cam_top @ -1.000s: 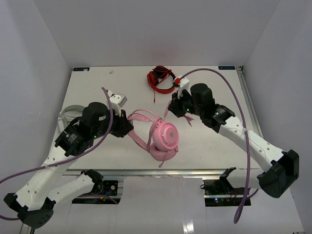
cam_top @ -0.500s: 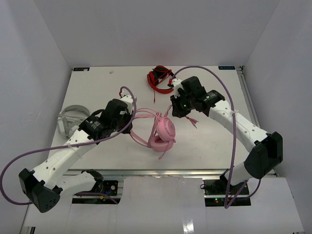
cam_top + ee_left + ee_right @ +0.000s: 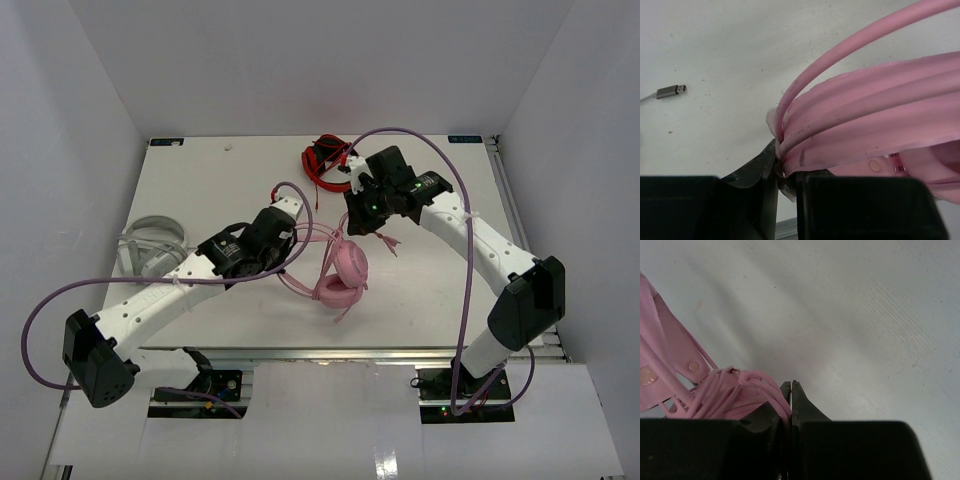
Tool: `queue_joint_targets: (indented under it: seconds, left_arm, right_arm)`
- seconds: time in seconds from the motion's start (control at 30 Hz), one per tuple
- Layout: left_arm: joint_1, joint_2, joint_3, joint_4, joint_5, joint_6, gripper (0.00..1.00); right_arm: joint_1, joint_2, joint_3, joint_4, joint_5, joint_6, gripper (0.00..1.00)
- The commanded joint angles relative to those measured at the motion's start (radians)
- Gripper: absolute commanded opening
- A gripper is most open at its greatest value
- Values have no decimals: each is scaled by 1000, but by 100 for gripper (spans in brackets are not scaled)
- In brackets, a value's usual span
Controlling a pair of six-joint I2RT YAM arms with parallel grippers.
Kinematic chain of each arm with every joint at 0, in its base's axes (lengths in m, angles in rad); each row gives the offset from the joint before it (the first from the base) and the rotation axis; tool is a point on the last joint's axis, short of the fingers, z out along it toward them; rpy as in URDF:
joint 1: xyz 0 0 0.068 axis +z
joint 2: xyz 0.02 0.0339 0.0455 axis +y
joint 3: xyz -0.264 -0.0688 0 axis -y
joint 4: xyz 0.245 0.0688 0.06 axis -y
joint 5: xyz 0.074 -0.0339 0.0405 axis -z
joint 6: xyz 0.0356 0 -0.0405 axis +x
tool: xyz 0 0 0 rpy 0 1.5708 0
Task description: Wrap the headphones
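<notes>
The pale pink headphones [image 3: 345,270] sit tilted near the table's middle, ear cups toward the front edge. My left gripper [image 3: 300,238] is shut on their headband [image 3: 880,125], which shows pinched together with a cable strand between the jaws of the left gripper [image 3: 786,172] in the left wrist view. My right gripper [image 3: 352,222] hovers just behind the headphones. In the right wrist view the right gripper [image 3: 791,390] is shut on a thin pink cable strand, with a bundle of cable loops [image 3: 730,390] to its left. A loose cable end [image 3: 386,243] trails to the right.
Red-and-black headphones [image 3: 325,160] lie at the back of the table, just left of the right arm's wrist. Light grey-white headphones [image 3: 150,240] lie at the left edge under my left arm. A grey USB plug [image 3: 670,91] rests on the table surface.
My left arm has come down and carried the headband with it. The ear cups stayed about where they were. My right gripper has come down a little with the cable.
</notes>
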Motion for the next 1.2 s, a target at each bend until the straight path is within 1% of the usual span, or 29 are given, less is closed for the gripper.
queue_joint_targets:
  seconds: [0.0, 0.1, 0.27, 0.33, 0.4, 0.47, 0.53, 0.63, 0.7, 0.93, 1.07, 1.17]
  left_arm:
    - [-48, 9, 41, -85, -94, 42, 0]
    - [-68, 52, 58, -128, -203, 30, 0]
    - [-91, 121, 90, -199, -402, -18, 0]
    - [-93, 140, 94, -222, -434, -34, 0]
    - [-93, 152, 96, -231, -476, -54, 0]
    - [-93, 164, 107, -245, -532, -81, 0]
    - [-93, 195, 121, -292, -573, -110, 0]
    - [-93, 236, 150, -362, -640, -178, 0]
    - [-93, 255, 167, -398, -674, -220, 0]
    - [-93, 294, 216, -527, -778, -359, 0]
    - [-92, 307, 242, -580, -789, -427, 0]
    - [-92, 312, 273, -602, -761, -489, 0]
  right_arm:
    - [-19, 22, 139, 0, 55, -7, 10]
    - [-24, 40, 177, -46, 40, -8, 11]
    - [-24, 75, 223, -106, 59, 12, 8]
    - [-22, 86, 234, -126, 69, 17, 8]
    - [-22, 85, 228, -129, 52, 15, 8]
    - [-24, 79, 221, -129, -1, 12, 8]
    - [-22, 72, 218, -129, -56, 10, 8]
    - [-22, 59, 212, -130, -84, 11, 8]
    - [-22, 47, 206, -132, -86, 13, 8]
    - [-22, 48, 203, -126, -205, 18, 8]
    - [-22, 47, 170, -84, -303, 42, 8]
    - [-22, 29, 95, -9, -390, 89, 8]
